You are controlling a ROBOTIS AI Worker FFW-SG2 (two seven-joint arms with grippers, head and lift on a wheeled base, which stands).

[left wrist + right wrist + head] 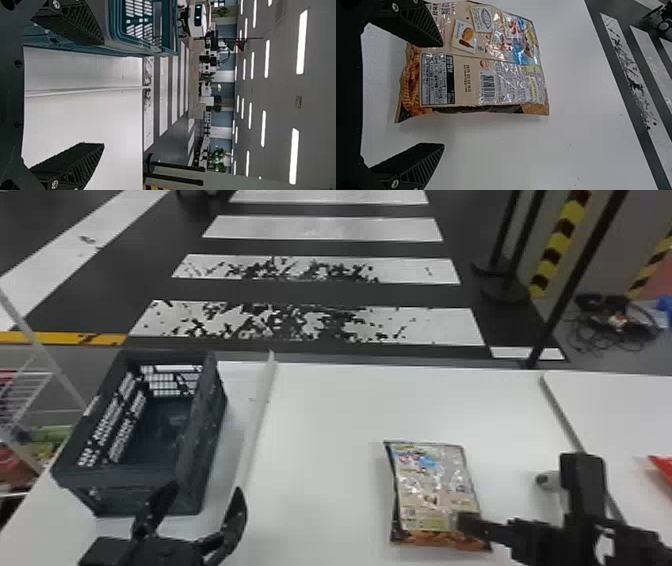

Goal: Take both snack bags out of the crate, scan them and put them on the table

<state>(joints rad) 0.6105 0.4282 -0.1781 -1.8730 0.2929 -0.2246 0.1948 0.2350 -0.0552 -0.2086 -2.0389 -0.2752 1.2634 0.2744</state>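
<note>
One snack bag [434,490] is lying mostly left of your wide-open, apparently empty right end effector [443,94], its length running away from you.

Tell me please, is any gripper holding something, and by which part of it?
Nothing is held: the left gripper is open near the crate, and the right gripper is open near the snack bag.

The snack bag [435,485] was of glossy, crinkled plastic film; the crate [120,480] at left, of matt, rigid plastic. The bench [325,415] was smooth. The left pincer [204,494] had matt, ribbed fingers [75,162]; the far floor stripes [430,325] looked flaked.
</note>
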